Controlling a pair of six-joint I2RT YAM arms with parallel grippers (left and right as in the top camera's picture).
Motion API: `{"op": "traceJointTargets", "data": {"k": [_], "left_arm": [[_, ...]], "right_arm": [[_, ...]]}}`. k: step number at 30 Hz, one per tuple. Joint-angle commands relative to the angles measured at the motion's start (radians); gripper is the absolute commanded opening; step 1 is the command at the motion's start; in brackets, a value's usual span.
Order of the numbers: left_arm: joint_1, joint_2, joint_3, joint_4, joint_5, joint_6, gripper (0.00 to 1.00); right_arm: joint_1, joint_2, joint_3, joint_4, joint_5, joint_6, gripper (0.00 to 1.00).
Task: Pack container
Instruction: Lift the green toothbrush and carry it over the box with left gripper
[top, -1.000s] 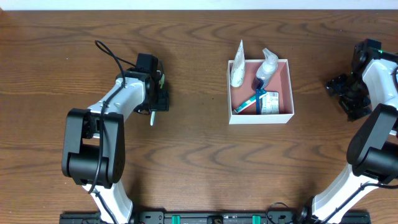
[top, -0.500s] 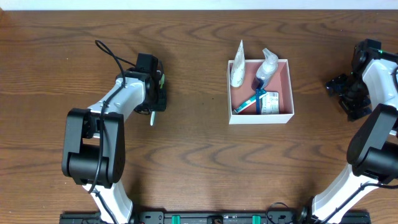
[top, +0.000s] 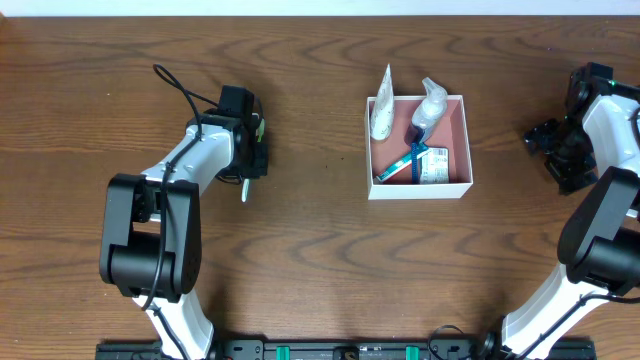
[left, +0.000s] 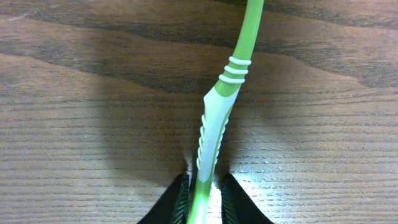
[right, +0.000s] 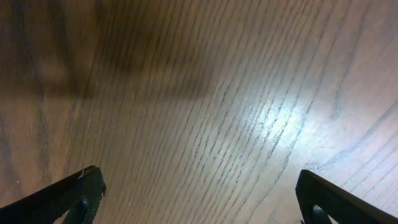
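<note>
A green-and-white toothbrush (left: 214, 130) lies on the wooden table at the left. My left gripper (left: 205, 186) is shut on its handle, one black finger on each side. In the overhead view the left gripper (top: 255, 150) stands over the toothbrush (top: 244, 188), whose end pokes out below it. The container (top: 418, 190), a white square box with a pink inside, sits right of centre. It holds a white tube (top: 382, 112), a small bottle (top: 430, 105), a blue toothbrush (top: 405, 163) and a blue-and-white packet (top: 436, 166). My right gripper (right: 205, 199) is open over bare wood, far right of the container.
The right arm (top: 600, 150) stands at the table's right edge, the left arm (top: 165, 200) at the left. Bare wood lies between the left gripper and the container. The table's back edge runs along the top of the overhead view.
The left jaws have drawn together onto the toothbrush handle. Neither arm has shifted, and the container's contents are unchanged.
</note>
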Motion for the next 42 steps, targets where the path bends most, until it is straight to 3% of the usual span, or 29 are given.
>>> {"op": "traceJointTargets", "data": {"k": [1, 4, 16, 25, 33, 42], "left_arm": [[0.000, 0.019, -0.010, 0.002, -0.008, -0.003, 0.13], [0.000, 0.018, -0.010, 0.008, -0.008, -0.007, 0.08], [0.000, -0.008, 0.051, -0.027, -0.007, -0.044, 0.06], [-0.026, -0.262, 0.106, -0.003, 0.151, -0.078, 0.06], [-0.255, -0.512, 0.106, 0.142, 0.153, -0.076, 0.06], [-0.528, -0.451, 0.106, 0.299, 0.084, -0.016, 0.06]], "right_arm": [[-0.002, -0.016, 0.000, 0.000, 0.011, 0.016, 0.99], [-0.002, -0.016, 0.000, 0.000, 0.011, 0.016, 0.99], [-0.002, -0.016, 0.000, 0.000, 0.011, 0.016, 0.99], [-0.002, -0.016, 0.000, 0.000, 0.011, 0.016, 0.99], [-0.002, -0.016, 0.000, 0.000, 0.011, 0.016, 0.99], [-0.002, -0.016, 0.000, 0.000, 0.011, 0.016, 0.99]]}}
